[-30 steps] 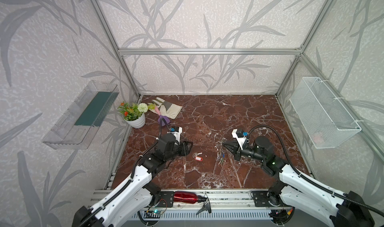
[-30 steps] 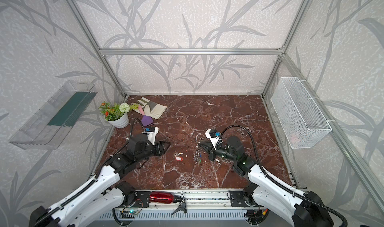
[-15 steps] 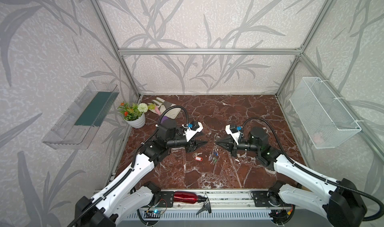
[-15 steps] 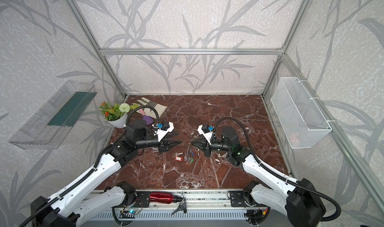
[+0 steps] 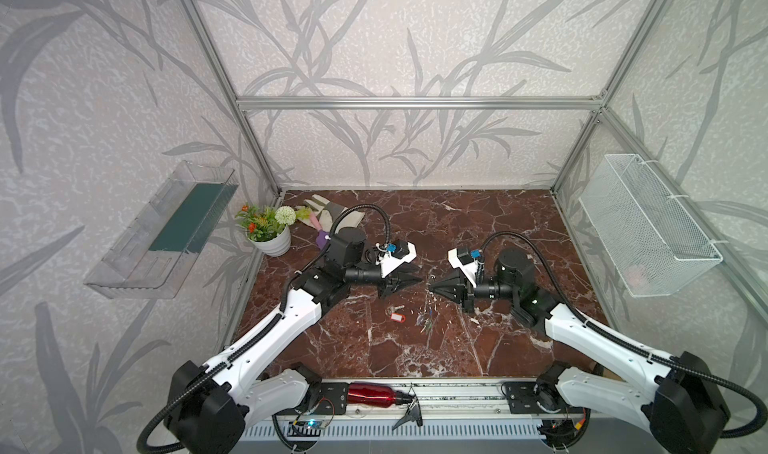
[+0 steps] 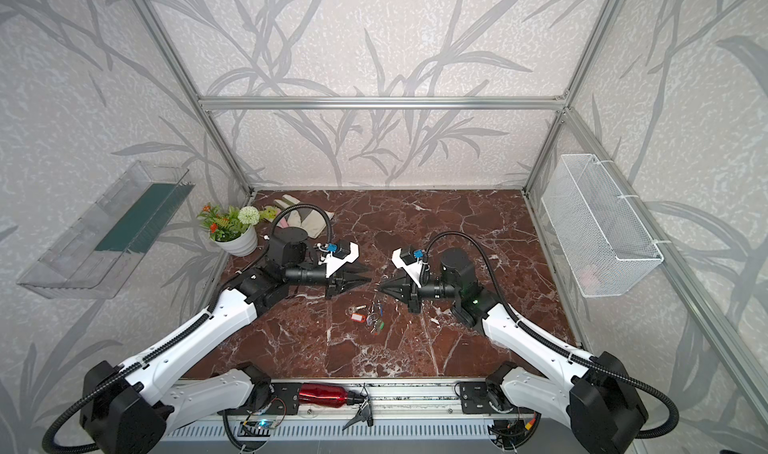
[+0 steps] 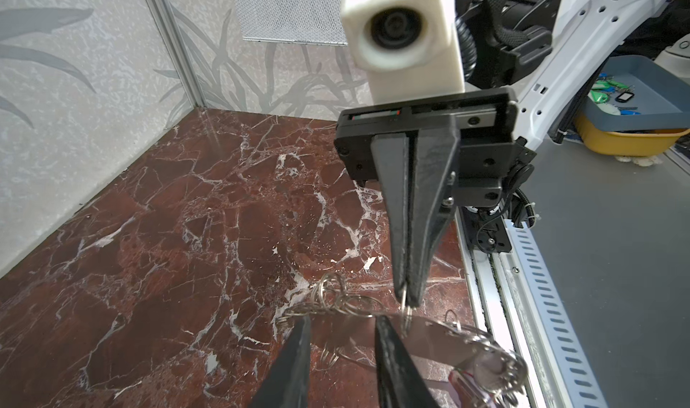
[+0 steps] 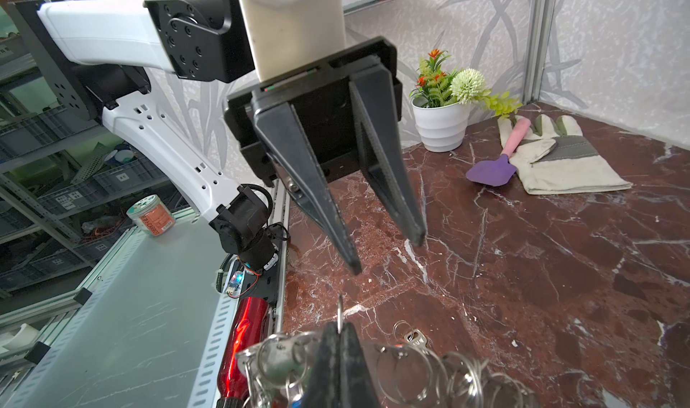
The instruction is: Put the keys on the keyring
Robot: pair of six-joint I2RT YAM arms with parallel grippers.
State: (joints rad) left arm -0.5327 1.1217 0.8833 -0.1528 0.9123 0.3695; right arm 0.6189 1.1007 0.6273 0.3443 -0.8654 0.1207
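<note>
Red-brown marble point(image 5: 457, 231) veined in white forms the work surface, enclosed by grey leaf-patterned panels point(image 5: 374, 36) on an aluminium frame point(image 5: 415, 103). Above its middle the two grippers are pointed tip to tip, near each other but not touching. The right gripper point(image 5: 432, 288) is seen with its fingertips pressed together on one split ring point(image 8: 339, 310) of the keyring point(image 7: 433, 344). The ring pokes out just past the fingertips, and the grey plate, edged with further rings, is hung tilted below them. Whether its lower edge rests on the marble cannot be told. The left gripper point(image 5: 418, 275) is held partly open, with a clear gap between its fingers point(image 8: 328, 215), and nothing is gripped in it. In the right wrist view its tips are seen just short of the pinched ring, apart from it. In both top views a cluster of rings with green and blue tags point(image 6: 378, 325) is found directly beneath the right fingertips; it appears to belong to the keyring. One of the keys point(image 5: 395, 309), silvery with a red tag point(image 5: 396, 316), is laid flat on the marble below the gap between the two sets of fingertips, slightly toward the left fingers, and is touched by neither gripper. Well behind the left fingers, near the far wall, a white flower pot point(image 8: 440, 129), a work glove point(image 8: 560, 159) and a purple spatula point(image 8: 493, 171) are set.
</note>
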